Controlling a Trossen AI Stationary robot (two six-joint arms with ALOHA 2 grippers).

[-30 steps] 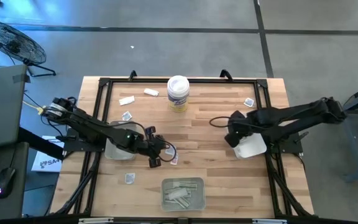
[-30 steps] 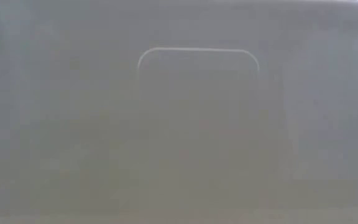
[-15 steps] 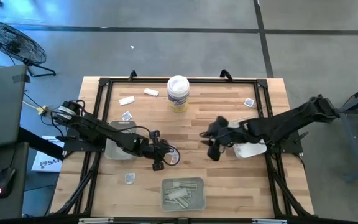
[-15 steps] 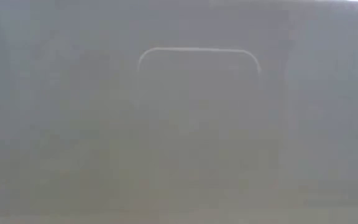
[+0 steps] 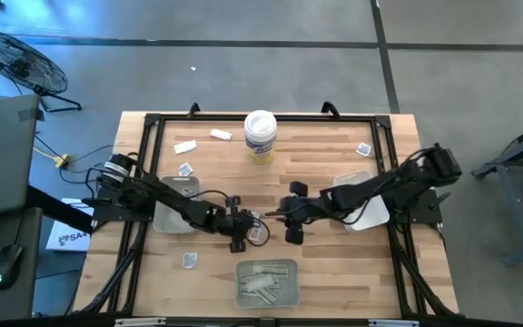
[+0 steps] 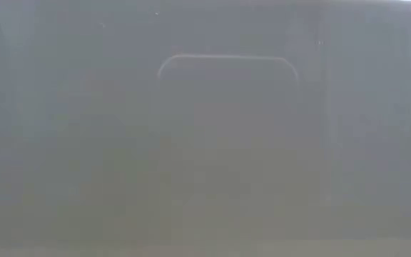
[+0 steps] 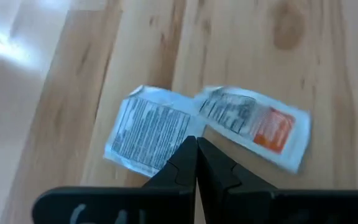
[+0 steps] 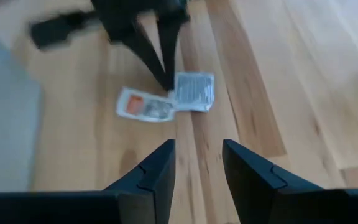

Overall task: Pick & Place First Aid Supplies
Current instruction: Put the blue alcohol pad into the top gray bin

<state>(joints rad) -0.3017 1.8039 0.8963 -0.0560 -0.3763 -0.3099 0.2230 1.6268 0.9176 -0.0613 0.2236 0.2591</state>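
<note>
Two small first aid packets lie side by side, flat on the wooden table near its middle. One is white with black print (image 7: 148, 134), the other carries an orange patch (image 7: 257, 124); together they show in the high view (image 5: 258, 233). My left gripper (image 7: 196, 142) is shut, with its tips at the spot where the two packets meet. My right gripper (image 8: 197, 144) is open and hovers to the packets' right, pointing slantwise down at them from a short way off (image 5: 284, 218). My left gripper comes slanting down from the table's left, and its shut fingertips (image 8: 166, 81) reach the near edge of the two packets where they meet (image 7: 194, 127). I cannot tell whether the tips touch them. Both packets lie flat on the table.
A white tub (image 5: 260, 136) stands at the far middle. Grey trays sit at the left (image 5: 175, 207), the right (image 5: 363, 207) and the near middle (image 5: 266, 282), the last holding strip wrappers. Loose packets lie at the far left (image 5: 185, 146), the far right (image 5: 364, 149) and the near left (image 5: 190, 260).
My right gripper has left the right tray and swept toward the table's middle, sinking, rolling and tipping forward until it points at the two packets. My left gripper has sunk and edged right, down to the packets, staying shut.
</note>
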